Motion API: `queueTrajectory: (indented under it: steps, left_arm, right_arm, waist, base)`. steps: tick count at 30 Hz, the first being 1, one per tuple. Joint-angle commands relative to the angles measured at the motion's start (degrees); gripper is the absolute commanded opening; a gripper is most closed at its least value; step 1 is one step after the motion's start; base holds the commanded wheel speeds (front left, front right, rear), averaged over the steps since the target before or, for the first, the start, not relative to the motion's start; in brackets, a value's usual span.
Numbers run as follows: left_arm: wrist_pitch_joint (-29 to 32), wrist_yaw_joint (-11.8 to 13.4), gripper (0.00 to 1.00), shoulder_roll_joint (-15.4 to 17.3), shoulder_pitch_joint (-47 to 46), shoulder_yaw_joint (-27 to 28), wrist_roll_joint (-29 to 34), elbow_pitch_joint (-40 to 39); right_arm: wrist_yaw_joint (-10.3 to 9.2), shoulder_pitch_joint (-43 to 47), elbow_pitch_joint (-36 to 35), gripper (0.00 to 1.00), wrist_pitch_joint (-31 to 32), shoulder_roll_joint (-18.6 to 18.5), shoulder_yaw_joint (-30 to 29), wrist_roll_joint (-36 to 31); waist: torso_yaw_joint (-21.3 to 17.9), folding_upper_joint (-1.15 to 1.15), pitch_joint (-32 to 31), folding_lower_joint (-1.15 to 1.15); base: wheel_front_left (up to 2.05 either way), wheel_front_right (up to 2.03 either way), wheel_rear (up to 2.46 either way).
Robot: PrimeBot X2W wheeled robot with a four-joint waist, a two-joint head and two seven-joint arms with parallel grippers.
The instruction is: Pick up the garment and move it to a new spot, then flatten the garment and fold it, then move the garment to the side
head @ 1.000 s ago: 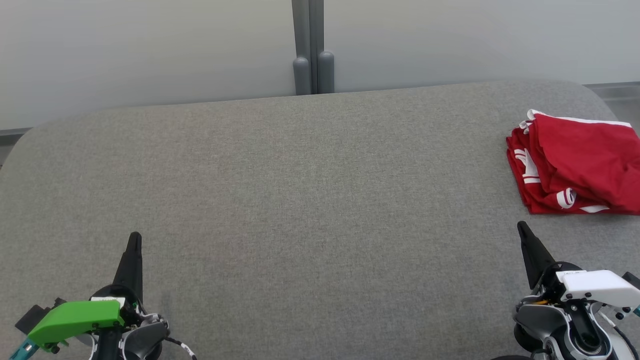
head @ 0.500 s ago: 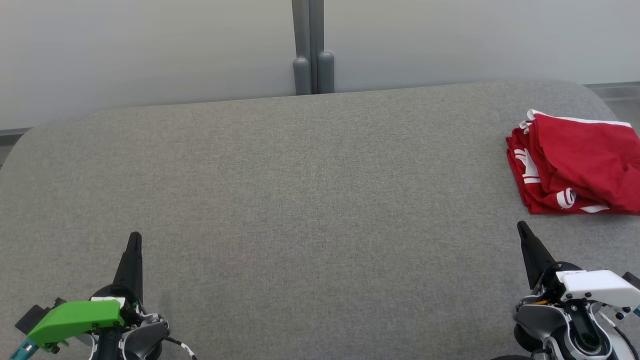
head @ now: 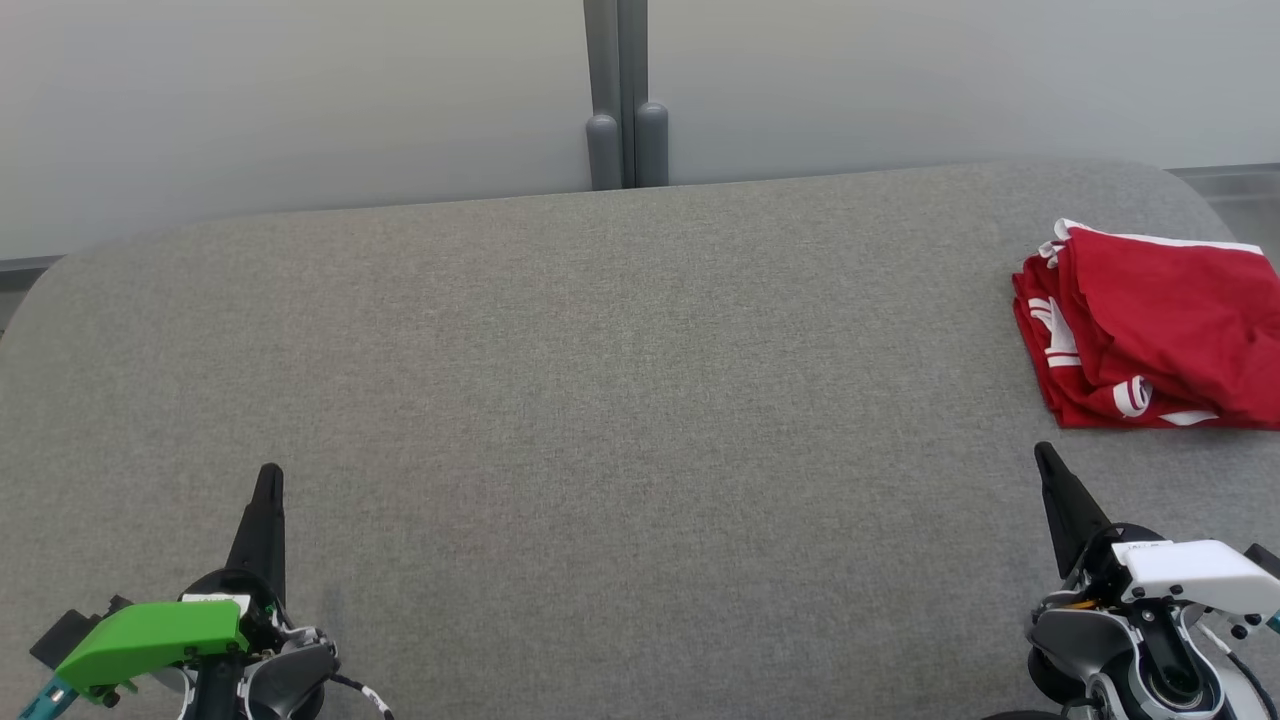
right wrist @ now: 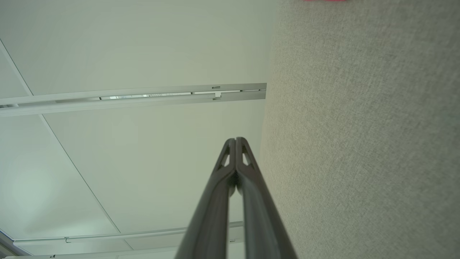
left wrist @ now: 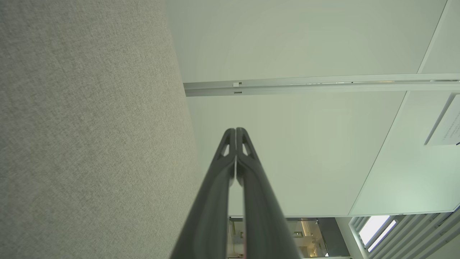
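Change: nothing moved. You'll find both grippers, the cloth and the camera framing exactly as they were a second ago.
Garment: red garment (head: 1150, 330) with white print, folded into a rough layered stack. It lies at the far right of the grey padded table (head: 620, 400) and is cut by the frame edge in the head view.
Why there: reads as already folded and pushed aside, off the middle work area. That's a judgement from how it lies.
Left gripper (head: 269, 472): fingers pressed together tip to tip, holding nothing and touching nothing. It sits at the near left, well apart from the garment.
Right gripper (head: 1043, 450): fingers likewise pressed together and carrying nothing. It's near the stack's front edge but apart from it, with no contact.
Why held so: both sit low at the near edge with fingers pointing away from you. That looks like a rest pose, clear of the cloth.
Wrist views: each shows two dark fingers meeting at the tips, with table fabric on one side and pale wall on the other.
Stage: you can likely mark this as the end of the task, or idle. Edges of the fold look uneven, but hard to tell more.
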Motion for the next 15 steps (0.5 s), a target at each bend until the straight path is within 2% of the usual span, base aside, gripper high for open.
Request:
queueTrajectory:
  steps: [1, 15]
  left_arm:
    - [0.26, -0.23, 0.0, -0.01, -0.99, 0.26, 0.28, -0.08]
    - [0.26, -0.23, 0.0, -0.01, -0.99, 0.27, 0.3, -0.08]
  right_arm:
    - [0.02, -0.53, -0.2, 0.0, 0.1, -0.25, -0.13, 0.38]
    - [0.02, -0.53, -0.2, 0.0, 0.1, -0.25, -0.13, 0.38]
  waist:
    - [0.0, 0.0, 0.0, 0.0]
    - [0.0, 0.0, 0.0, 0.0]
  base:
    - [0.0, 0.0, 0.0]
    - [0.0, 0.0, 0.0]
